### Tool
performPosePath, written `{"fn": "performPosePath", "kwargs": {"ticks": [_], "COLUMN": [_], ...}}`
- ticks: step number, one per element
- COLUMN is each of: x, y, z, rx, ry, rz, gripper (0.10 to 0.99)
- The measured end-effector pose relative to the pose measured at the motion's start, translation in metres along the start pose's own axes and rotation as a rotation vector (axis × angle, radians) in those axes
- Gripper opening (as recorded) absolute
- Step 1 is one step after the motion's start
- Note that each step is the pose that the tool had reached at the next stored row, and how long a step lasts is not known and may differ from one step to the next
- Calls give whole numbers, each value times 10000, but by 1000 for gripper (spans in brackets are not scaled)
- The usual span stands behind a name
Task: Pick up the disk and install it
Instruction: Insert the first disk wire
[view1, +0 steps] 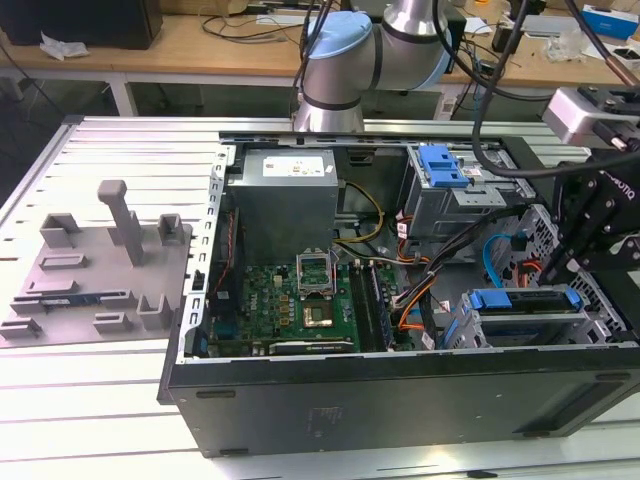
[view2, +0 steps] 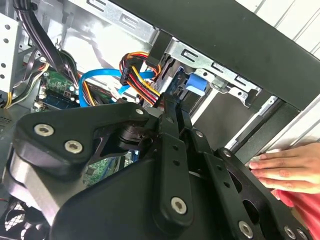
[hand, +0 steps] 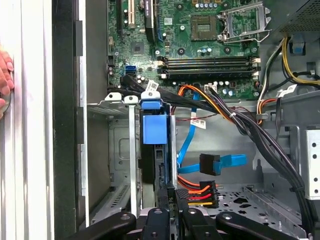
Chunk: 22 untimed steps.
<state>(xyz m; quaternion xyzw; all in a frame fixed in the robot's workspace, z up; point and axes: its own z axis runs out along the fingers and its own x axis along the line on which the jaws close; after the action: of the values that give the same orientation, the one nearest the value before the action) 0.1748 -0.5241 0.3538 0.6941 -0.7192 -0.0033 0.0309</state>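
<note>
Inside case (view1: 400, 405): disk (hand: 152, 129) (in cage (hand: 120, 150)) beside tool (hand: 170, 216).

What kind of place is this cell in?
Likely a robotics lab bench: an open desktop PC case on a slatted metal table, cluttered wooden workbenches behind it, and a robot arm over the case.

Blue-framed disk (view1: 524, 299) in open computer case (view1: 400, 400)

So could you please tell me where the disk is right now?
The disk is in the drive cage at the exterior view's right, right of the motherboard and just below the gripper.
</note>
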Motion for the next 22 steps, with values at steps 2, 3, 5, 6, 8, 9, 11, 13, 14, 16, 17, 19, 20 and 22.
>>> {"fn": "performPosePath", "kwargs": {"ticks": [2, 3, 5, 6, 8, 9, 11, 13, 14, 16, 17, 19, 20, 22], "x": [22, 24, 25, 25, 25, 24, 25, 29, 33, 47, 49, 49, 48, 51], "y": [-2, -2, -3, -4, -5, -5, -5, -6, -7, -7, -7, -7, -7, -3], "z": [6, 10, 12, 12, 13, 13, 13, 14, 14, 16, 17, 18, 19, 21], "rx": [-2, -3, -7, -8, -8, -8, -8, -7, -6, 12, 23, 56, 69, 85], "ry": [-50, -66, -84, -87, -89, -89, -97, -138, -148, -221, -242, -285, -307, -321], "rz": [-1, 27, 126, 142, 142, 142, 141, 137, 136, 134, 134, 133, 132, 133], "gripper": [169, 169, 169, 169, 169, 169, 169, 169, 169, 169, 169, 169, 169, 169]}}
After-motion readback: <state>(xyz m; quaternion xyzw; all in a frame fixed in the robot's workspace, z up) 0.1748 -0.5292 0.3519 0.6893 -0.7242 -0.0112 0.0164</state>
